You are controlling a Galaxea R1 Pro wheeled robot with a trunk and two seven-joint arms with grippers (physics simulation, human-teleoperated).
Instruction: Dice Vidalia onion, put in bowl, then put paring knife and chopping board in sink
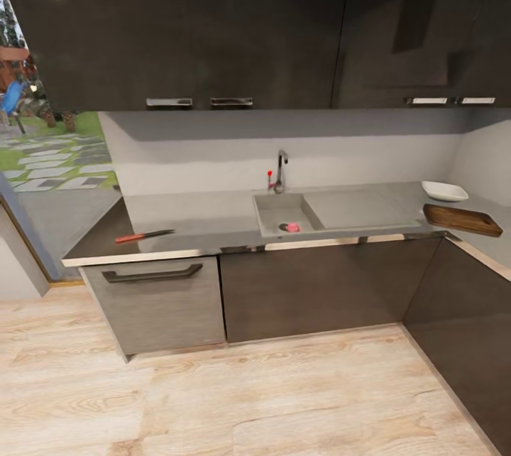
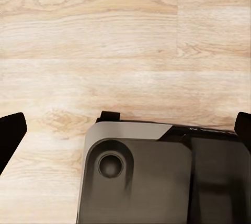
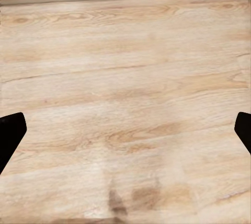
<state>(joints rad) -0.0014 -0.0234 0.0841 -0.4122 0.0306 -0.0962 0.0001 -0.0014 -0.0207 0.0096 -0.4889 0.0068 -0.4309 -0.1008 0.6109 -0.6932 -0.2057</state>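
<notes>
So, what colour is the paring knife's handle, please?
Reddish-orange, on the paring knife; head view shows it best.

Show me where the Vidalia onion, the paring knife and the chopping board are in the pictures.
Vidalia onion [image 1: 292,227], head view, middle of the bulb in the sink.
Paring knife [image 1: 130,237], head view, reddish handle.
Chopping board [image 1: 461,219], head view, middle of its top face.

Grey worktop over dark cabinets, with a few kitchen things on it

The long, smooth grey countertop [image 1: 213,211] carries a small paring knife [image 1: 144,236] with a reddish-brown handle near its left front edge, well apart from the rectangular grey steel sink [image 1: 273,209] set into it. At the right end lie a shallow white squarish bowl [image 1: 445,191] and, just beside it and perhaps touching, a brown wooden chopping board [image 1: 463,219].
</notes>
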